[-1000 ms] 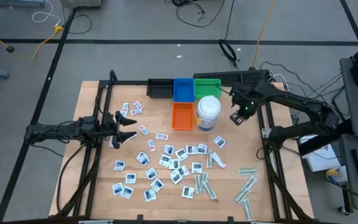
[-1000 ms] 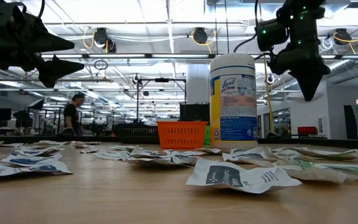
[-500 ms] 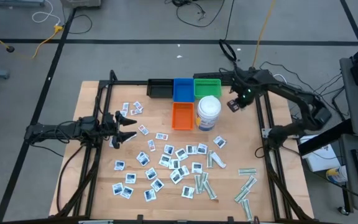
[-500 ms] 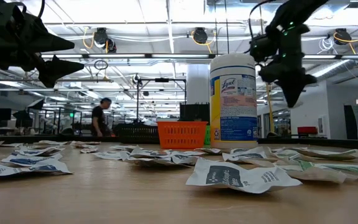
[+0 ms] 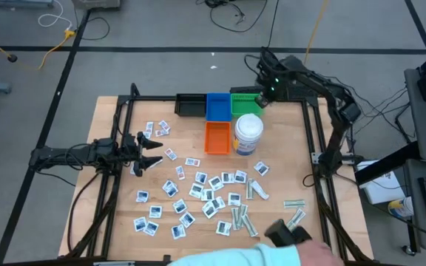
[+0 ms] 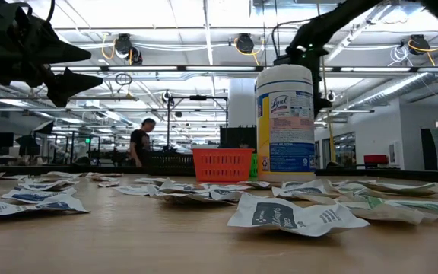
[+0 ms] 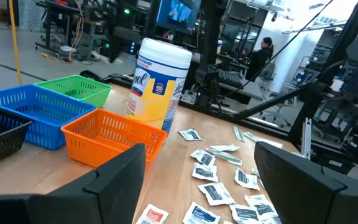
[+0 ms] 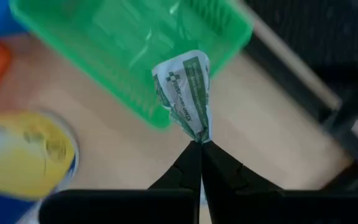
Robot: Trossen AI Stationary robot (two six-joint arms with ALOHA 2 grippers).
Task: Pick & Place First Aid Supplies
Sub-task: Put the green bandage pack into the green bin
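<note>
Many small white packets (image 5: 198, 192) and pale green wrapped strips (image 5: 246, 218) lie flat on the wooden table. My right gripper (image 5: 262, 98) hovers over the right rim of the green basket (image 5: 245, 102) at the table's far edge, shut on one green-printed strip (image 8: 184, 93). In the low view the wipes canister (image 6: 285, 125) hides that gripper. My left gripper (image 5: 151, 151) waits at the table's left, open, level and touching nothing; the left wrist view shows its fingers (image 7: 120, 180) wide apart. My right gripper (image 8: 199, 148) pinches one end of the strip (image 8: 196, 129) between its two fingertips. The fingers point steeply down from above. The strip hangs crumpled below them, lifted clear, over the green basket's rim (image 8: 160, 118).
Black (image 5: 189, 106), blue (image 5: 217, 106) and orange (image 5: 217, 137) baskets stand beside the green one, with the wipes canister (image 5: 248, 134) to the right of the orange one. A person's pale sleeve and hand (image 5: 287, 240) reach in at the near edge. More strips (image 5: 294, 222) lie near right.
My right gripper has swung from beside the canister toward the table's far edge and left, carrying the strip, and now stands over the green basket. A person's arm has come in over the near edge.
</note>
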